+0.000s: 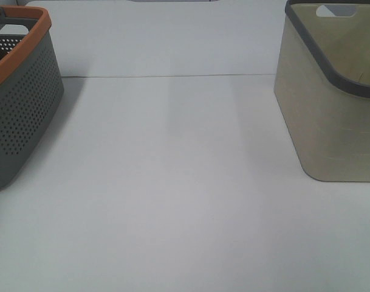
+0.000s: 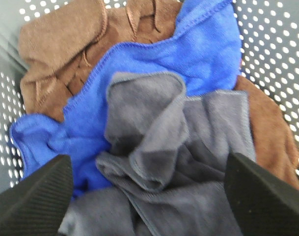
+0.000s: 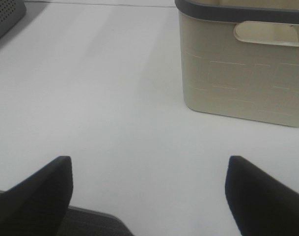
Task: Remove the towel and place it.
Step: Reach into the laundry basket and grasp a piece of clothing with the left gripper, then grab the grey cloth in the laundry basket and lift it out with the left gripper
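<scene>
Three cloths lie heaped in the grey perforated basket at the left of the white table. The towel, dark navy-grey and crumpled, sits on top of a blue cloth and a brown cloth. The left gripper hangs directly above the towel with its jaws spread wide, one finger on either side of the grey folds and nothing gripped between them. Across the table, the right gripper is likewise spread and empty over bare tabletop, facing the beige basket at the right. Neither arm shows in the high view.

The pick looks about to begin, and the risk lies in the pile. The towel rests against the blue cloth, so a deep or off-centre close could pinch both and drag the blue one out as well. A shallow close on a single ridge might let the terry slip free on the lift. The blurred wrist view makes it hard to say whether the towel's lower folds are tucked under the blue cloth; if they are, a snag is likely.
</scene>
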You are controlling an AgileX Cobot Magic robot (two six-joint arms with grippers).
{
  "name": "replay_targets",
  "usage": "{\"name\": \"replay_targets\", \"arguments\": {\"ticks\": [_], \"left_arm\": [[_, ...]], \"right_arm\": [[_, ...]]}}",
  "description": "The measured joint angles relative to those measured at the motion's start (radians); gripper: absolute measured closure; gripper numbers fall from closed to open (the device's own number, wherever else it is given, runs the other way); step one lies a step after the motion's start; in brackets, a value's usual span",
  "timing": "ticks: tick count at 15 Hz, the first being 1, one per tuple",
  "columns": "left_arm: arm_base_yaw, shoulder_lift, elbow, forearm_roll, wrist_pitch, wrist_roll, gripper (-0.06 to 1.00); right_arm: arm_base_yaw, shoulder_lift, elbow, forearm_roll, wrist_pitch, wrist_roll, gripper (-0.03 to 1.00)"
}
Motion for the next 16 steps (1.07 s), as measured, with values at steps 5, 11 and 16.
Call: {"name": "replay_targets", "arguments": {"ticks": [5, 11, 16], "left_arm": [[0.000, 0.152, -0.175, -0.066, 0.135, 0.015, 0.17], [0.000, 0.213, -0.183, -0.071, 0.143, 0.035, 0.23], [-0.002, 0.246, -0.184, -0.110, 0.133, 0.039, 0.28]], "right_arm": [[0.000, 0.000, 0.000, -0.006, 0.000, 0.004, 0.14], [0.000, 0.000, 0.000, -0.007, 0.000, 0.011, 0.14], [0.000, 0.000, 0.000, -0.007, 0.000, 0.012, 0.14]]}}
